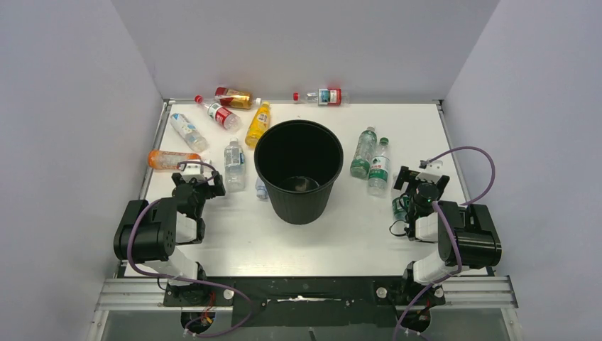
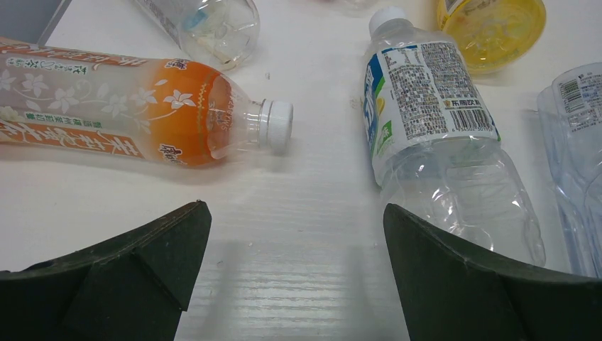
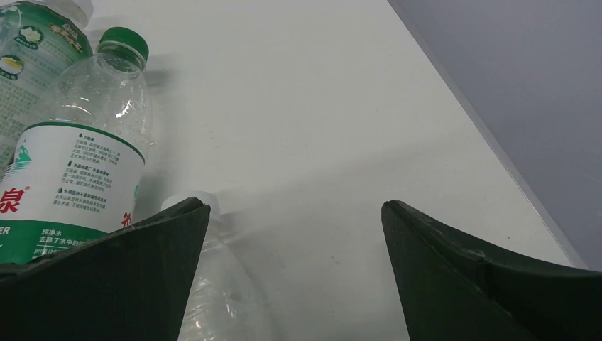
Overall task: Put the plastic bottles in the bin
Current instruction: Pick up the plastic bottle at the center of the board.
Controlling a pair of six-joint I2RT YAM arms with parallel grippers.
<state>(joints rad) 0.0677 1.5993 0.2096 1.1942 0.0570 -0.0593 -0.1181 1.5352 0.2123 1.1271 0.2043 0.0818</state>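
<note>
Closest to me, the left end effector (image 2: 294,213) hung low over the white counter (image 1: 241,234), its fingers spread wide with nothing between them. The right end effector (image 3: 294,209) was opened just as wide and held nothing either. Partly under its left finger lay a clear white-capped bottle (image 3: 216,291) on its side.

Just ahead of the left end effector, the orange bottle (image 2: 142,117) lay on its side to the left, white cap pointing right. To the right lay a blue-and-white labelled bottle (image 2: 426,106), cap pointing away from me. A crumpled clear bottle (image 1: 261,188) lay between that one and the bin, close against the bin's left side.

The bin (image 1: 298,206) stood upright in the middle of the counter, between the two arms and a little beyond them. Every bottle I could see lay outside it.

Just right of the bin, past the right end effector, the green-capped bottle (image 3: 78,163) lay with its green-and-white label up. A second green bottle (image 1: 363,153) lay just beside it on the bin's side. Both pointed their caps away from me.

Farther out on the left, the yellow bottle (image 1: 258,122) lay near the bin's far-left rim. Another clear bottle with a pale label (image 1: 188,131) lay near the left edge. Beyond those was a red-labelled bottle (image 1: 219,112), and just behind it the amber bottle (image 1: 234,97) lay along the back edge. Farthest off, a lone red-labelled bottle (image 1: 321,96) lay against the back wall, red cap to the left.
</note>
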